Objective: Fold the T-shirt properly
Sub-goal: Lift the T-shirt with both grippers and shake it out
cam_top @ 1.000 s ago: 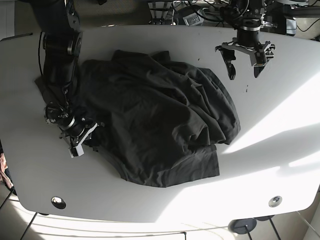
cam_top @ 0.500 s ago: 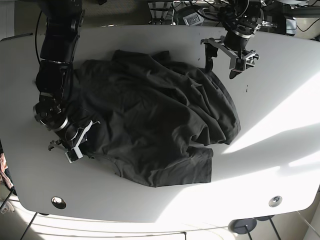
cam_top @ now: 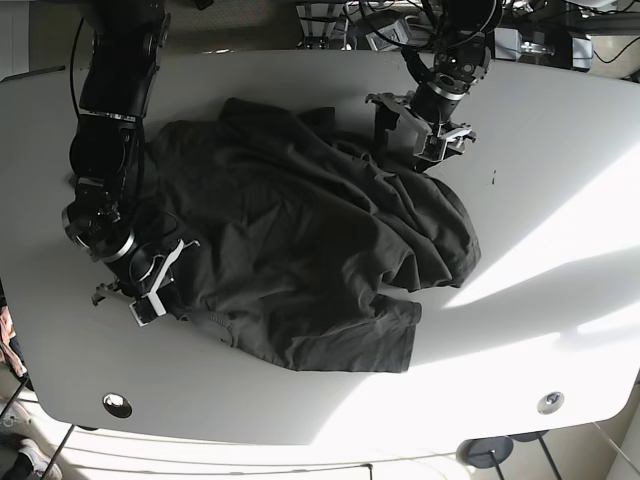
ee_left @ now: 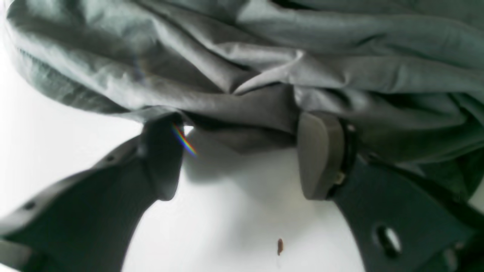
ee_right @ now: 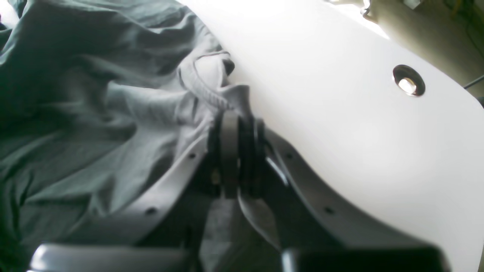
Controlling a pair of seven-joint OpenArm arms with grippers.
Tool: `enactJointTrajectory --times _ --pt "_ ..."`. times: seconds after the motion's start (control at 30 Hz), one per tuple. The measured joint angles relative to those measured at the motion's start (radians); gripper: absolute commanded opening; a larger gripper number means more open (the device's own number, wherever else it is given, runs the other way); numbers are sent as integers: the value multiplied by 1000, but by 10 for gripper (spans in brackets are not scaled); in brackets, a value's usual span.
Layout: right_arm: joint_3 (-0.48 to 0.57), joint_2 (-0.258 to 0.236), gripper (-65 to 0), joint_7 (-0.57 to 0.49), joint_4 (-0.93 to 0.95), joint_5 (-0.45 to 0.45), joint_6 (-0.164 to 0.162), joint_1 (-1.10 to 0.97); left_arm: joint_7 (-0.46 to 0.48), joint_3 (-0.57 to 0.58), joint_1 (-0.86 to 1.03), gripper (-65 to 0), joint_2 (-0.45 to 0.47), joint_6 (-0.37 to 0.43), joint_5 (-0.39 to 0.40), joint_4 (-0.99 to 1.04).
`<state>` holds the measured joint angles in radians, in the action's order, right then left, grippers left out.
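Your base view looks steeply down from high above on the whole white worktop [cam_top: 560, 230], with both arms reaching in from its far edge and the dark shirt [cam_top: 300, 240] spread in the middle. Your left wrist view sits just behind the left tool [ee_left: 242, 158], very near, facing along its fingers at the shirt's [ee_left: 264, 56] edge and a patch of worktop [ee_left: 234, 211]. Your right wrist view rides behind the right tool [ee_right: 238, 151], equally close, facing across rumpled shirt [ee_right: 94, 113] toward a worktop [ee_right: 359, 132] corner with a hole [ee_right: 408, 80]. Each wrist view shares its part of the shirt with the base view; the hole [cam_top: 117, 404] also shows there.
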<state>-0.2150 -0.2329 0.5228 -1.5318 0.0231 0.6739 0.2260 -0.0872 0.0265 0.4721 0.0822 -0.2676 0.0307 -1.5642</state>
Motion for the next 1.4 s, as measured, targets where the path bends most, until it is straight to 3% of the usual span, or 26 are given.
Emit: enactJointTrajectory --times 0.13,0.23,0.3,0.47,0.63,0.73,0.83,0.97,1.07,1.17,1.3,1.4 --pt "0 0 -631 0 -39 1 0 -14 8 -17 -19 -646 5 3 15 23" --pt "-1 0 -631 1 -80 0 0 -31 -51 -61 -31 -650 1 -23 32 11" --pt "-1 0 -631 37 -108 0 0 -30 -203 -89 -15 -650 -2 -21 3 -101" --pt "0 0 -631 85 -177 0 0 5 -399 -151 3 -650 59 -14 -5 -408" --pt "3 -2 -631 177 -198 -2 -1 143 -452 -206 -89 -650 102 -26 14 -442" --pt "5 -2 -631 188 -150 0 0 239 -484 -280 -193 -650 113 -24 -1 -441" --pt "5 -3 -631 197 -88 -3 0 329 -623 -316 -354 -650 137 -154 5 -437" --pt "18 -3 -631 200 30 -12 -3 486 -809 -365 -628 -650 141 -244 -5 -431" --pt "85 -5 -631 199 112 -14 -5 602 -901 -365 -822 -650 141 -284 0 -428" --pt "90 -3 -631 200 176 -11 -3 716 -982 -366 -1004 -650 201 -294 -8 -427" --pt "90 -8 -631 196 239 -11 -4 858 -983 -367 -1152 -650 258 -292 6 -380" --pt "81 -14 -631 196 229 -8 -5 856 -990 -380 -1154 -650 299 -291 -6 -380"
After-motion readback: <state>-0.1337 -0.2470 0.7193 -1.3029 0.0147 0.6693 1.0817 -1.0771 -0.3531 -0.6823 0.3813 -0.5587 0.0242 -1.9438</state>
